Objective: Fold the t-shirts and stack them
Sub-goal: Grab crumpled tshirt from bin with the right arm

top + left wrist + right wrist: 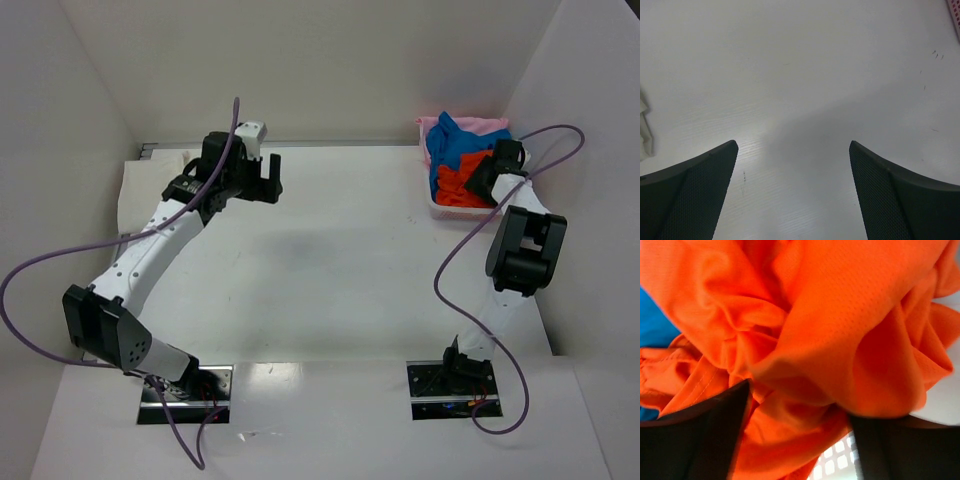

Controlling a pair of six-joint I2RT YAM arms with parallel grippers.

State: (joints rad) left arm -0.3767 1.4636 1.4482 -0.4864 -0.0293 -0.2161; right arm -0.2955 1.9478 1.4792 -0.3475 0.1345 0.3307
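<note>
Right gripper [799, 400] closing, straddling orange t-shirt [840, 315] in basket [432, 208]. Left gripper [793, 145] open, empty. Best to pinch one layer only and lift straight up.

The bright orange cloth t-shirt [840, 315] is one plain, saturated orange with a fine knit weave, darker in its folds. The bright blue cloth t-shirt [452, 150] and the pale pink cloth t-shirt [485, 125] are plain too. The white plastic lattice basket [436, 208] shows a grid of small square holes. The cream-white cloth t-shirt [150, 178] is nearly the tone of the matt white tabletop [330, 260]. The left pincer [793, 145] is black with a fine dotted mesh texture. The right pincer [797, 400] looks plain black. The left arm [160, 240] and right arm [495, 310] are white with black joints, and the thin cables [236, 115] are purple.
</note>
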